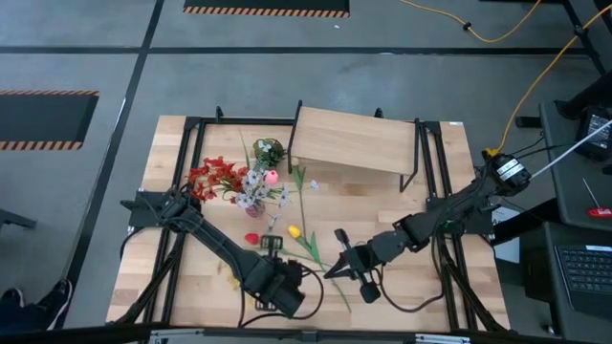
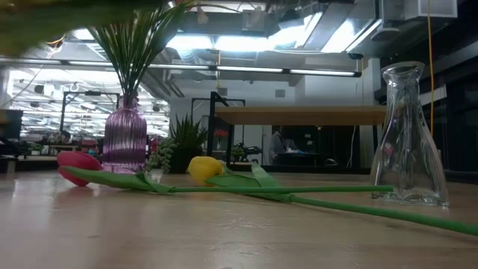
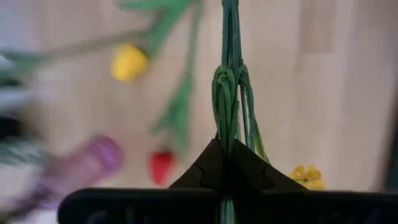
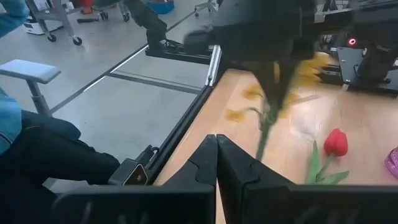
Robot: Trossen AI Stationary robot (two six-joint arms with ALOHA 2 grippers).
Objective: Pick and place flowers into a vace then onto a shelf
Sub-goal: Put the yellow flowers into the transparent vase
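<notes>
Light wood covers the tabletop (image 1: 191,277), and the landmark here is the purple ribbed vase (image 2: 124,140), which stands near the middle of it with thin green leaves rising from its neck. Just beside that vase, on the side nearer the arms, a red tulip (image 2: 78,164) lies flat on its green stem, and next to it a yellow tulip (image 2: 205,169) lies with its long stem running past a clear glass vase (image 2: 407,134). Around the purple vase the high view shows a loose heap of flowers: a red cluster (image 1: 214,177), white blossoms (image 1: 256,186) and a pink bud (image 1: 272,177). Beyond the purple vase, toward the far edge, stands the shelf (image 1: 354,140), a light-wood board on thin black legs, with nothing seen on top of it.

The left tool (image 3: 227,163) is well apart from the purple vase, near the front edge of the tabletop, clenched on a bundle of green stems (image 3: 229,93) with small yellow blooms (image 3: 307,175) just beside it. The right tool (image 4: 216,149) is also near the front edge, to the right of the left one, its two dark fingers pressed together with nothing between them.
</notes>
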